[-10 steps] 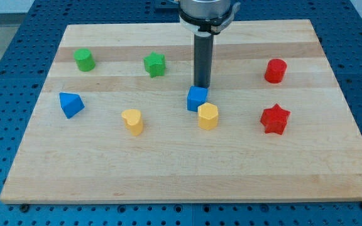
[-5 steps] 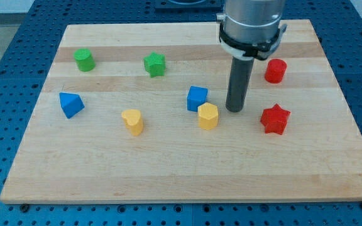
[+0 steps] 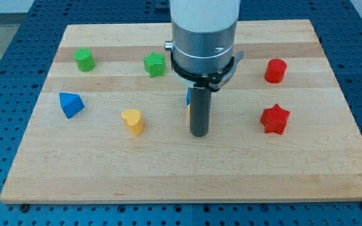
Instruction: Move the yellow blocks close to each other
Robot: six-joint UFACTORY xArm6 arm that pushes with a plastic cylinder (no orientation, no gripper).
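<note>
Tip (image 3: 198, 134) was set on counter (image 3: 168, 176), just in front of yellow block (image 3: 188, 113), itself mostly hidden behind rod beside blue block (image 3: 187, 96). Yellow heart block (image 3: 132, 121) lay well apart at view's left. End effector was a plain rod, so no open or closed state could be told. Hidden block was best approached from view's right, then pushed slowly and squarely leftward, clear of blue block.

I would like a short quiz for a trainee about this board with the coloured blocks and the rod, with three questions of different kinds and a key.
1. True or false: my tip touches the yellow heart-shaped block.
2. Which block lies nearest the view's left edge? A. blue triangular block B. red star-shaped block C. green star-shaped block
3. Fill in: the rod hides most of a blue block and a ____ block, of which only slivers show.

Key: 1. false, the tip stands apart from it, toward the view's right. 2. A. 3. yellow.
</note>
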